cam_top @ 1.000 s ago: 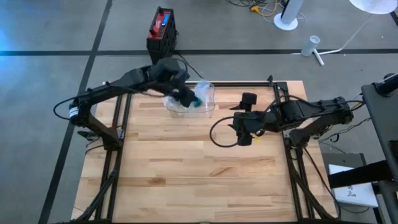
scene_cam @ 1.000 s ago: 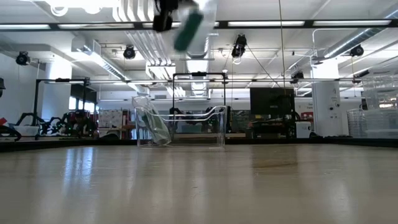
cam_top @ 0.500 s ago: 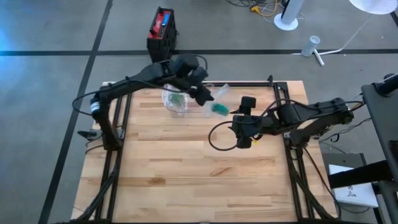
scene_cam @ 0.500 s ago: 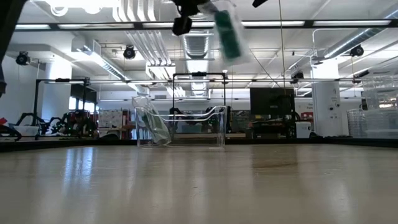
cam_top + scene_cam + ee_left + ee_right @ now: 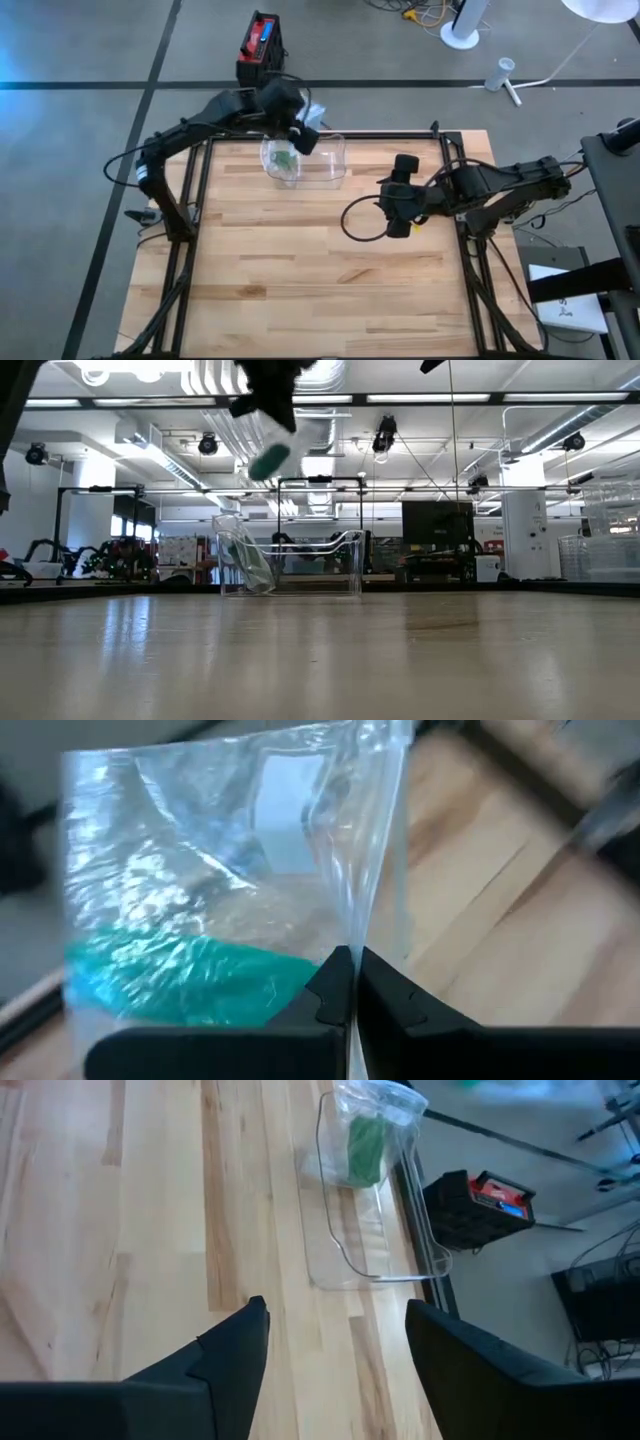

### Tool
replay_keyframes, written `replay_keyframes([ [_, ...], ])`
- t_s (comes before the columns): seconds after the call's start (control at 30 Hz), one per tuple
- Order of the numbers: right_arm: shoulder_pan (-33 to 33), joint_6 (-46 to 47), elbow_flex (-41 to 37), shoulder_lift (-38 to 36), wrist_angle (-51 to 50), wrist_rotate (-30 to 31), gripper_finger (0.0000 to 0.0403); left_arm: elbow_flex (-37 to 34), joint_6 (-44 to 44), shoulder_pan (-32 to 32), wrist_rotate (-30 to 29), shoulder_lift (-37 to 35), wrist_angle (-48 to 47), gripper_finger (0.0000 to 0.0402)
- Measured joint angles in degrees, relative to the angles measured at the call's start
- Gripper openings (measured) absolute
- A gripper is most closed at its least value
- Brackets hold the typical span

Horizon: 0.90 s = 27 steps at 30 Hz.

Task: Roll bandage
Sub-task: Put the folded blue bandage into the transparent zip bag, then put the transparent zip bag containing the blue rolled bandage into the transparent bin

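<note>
A clear plastic bag (image 5: pixel 200 870) with a green bandage roll (image 5: pixel 170 985) in its low end hangs in the air over the table's far edge, left of centre. My left gripper (image 5: pixel 300 130) is shut on it. In the low view the bag (image 5: pixel 272 452) hangs high above the clear bin (image 5: pixel 300 565). A second bag with a green roll (image 5: pixel 284 160) lies inside that bin (image 5: pixel 325 168). My right gripper (image 5: pixel 340 1340) stands open above the table's right middle, pointing toward the bin, with nothing between its fingers. My left gripper pinches one side edge of the bag (image 5: pixel 352 935) between its two shut fingers. The bag is lifted clear of the table and the bin. It hangs slack beyond the fingertips, with the green roll at its low end (image 5: pixel 268 460).
The bin stands at the table's far edge, left of centre. A black and red box (image 5: pixel 260 50) sits on the floor beyond the table. Bare wood (image 5: pixel 300 270) stretches from the bin to the near edge.
My left gripper has swung the hanging bag toward the table's right, past the bin, then back toward the far edge, turning as it went. The bag has stayed in the air throughout, now hanging lower and farther left in the low view.
</note>
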Motion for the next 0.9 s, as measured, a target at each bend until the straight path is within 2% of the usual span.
replay_keyframes([
  [0.07, 0.00, -0.29, -0.02, 0.20, 0.42, 0.06, 0.0223, -0.94, -0.17, -0.67, 1.42, -1.57, 5.43, 0.0000],
  [0.2, 0.00, -0.39, -0.29, 0.55, 0.65, 0.09, 0.0223, -3.53, -2.16, -2.04, 16.68, -1.80, 16.44, 0.0000],
  [0.23, 0.00, -0.39, -0.37, 0.57, 0.73, 0.09, 0.0224, -3.68, -2.38, -2.40, 18.37, -1.37, 17.97, 0.0000],
  [0.3, 0.00, -0.33, -0.61, 0.57, 0.57, 0.07, 0.0224, -4.10, -1.33, -2.51, 16.46, -1.30, 16.22, 0.0000],
  [0.37, 0.00, 0.30, -0.68, 0.57, 0.72, 0.07, 0.0222, -5.92, -0.40, -1.15, 10.18, -1.49, 13.21, 0.0000],
  [0.43, 0.02, 1.02, -0.89, 0.57, 0.65, 0.04, 0.0219, -9.41, -0.76, 0.82, 7.50, -1.62, 12.19, 0.0000],
  [0.57, 0.13, 1.16, -1.35, 0.57, 0.72, 0.00, 0.0214, -18.06, -3.67, 3.86, 8.17, -1.97, 13.88, 0.0000],
  [0.7, 0.15, 2.68, -1.74, 0.57, 0.53, -0.16, 0.0213, -25.63, -5.76, 5.98, 12.06, -2.10, 15.37, 0.0000],
  [0.9, 0.30, 3.14, -2.47, 0.57, -0.29, -0.15, 0.0218, -30.03, -8.52, 6.13, 15.33, -2.69, 16.61, 0.0000],
])
